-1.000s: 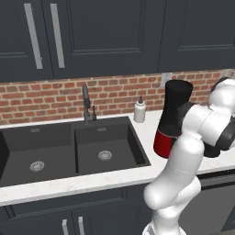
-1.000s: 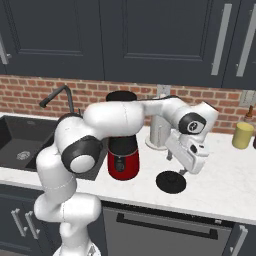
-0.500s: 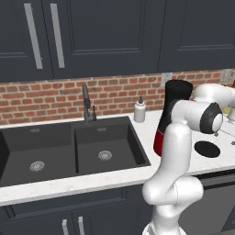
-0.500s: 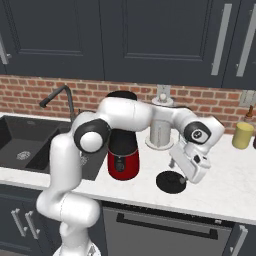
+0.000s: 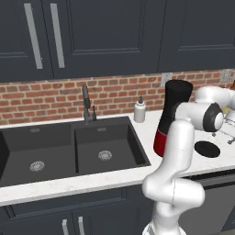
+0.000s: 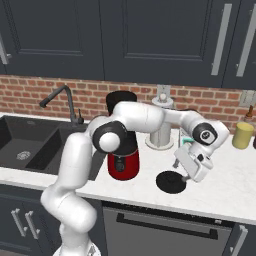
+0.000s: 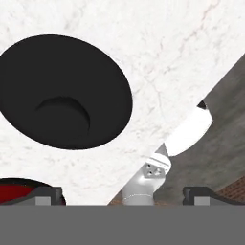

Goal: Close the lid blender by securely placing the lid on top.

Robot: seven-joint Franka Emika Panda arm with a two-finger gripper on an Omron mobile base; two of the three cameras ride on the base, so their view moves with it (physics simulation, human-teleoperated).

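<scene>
Dark cabinets [image 5: 105,32], red brick backsplash [image 5: 50,98], white marble counter [image 6: 225,190], black sink [image 5: 108,147].

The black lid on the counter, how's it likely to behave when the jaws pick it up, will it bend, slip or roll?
The lid looks like a rigid flat disc, so it probably won't bend. It lies flat on the white counter, so rolling seems unlikely. Its smooth, low profile may slip; the small raised knob looks the surest hold.

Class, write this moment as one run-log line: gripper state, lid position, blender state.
gripper: open, above lid, holding nothing | flat round black lid: lying on white marble counter, right of blender | black-jar red-base blender: uncovered | step: lid not yet grasped
</scene>
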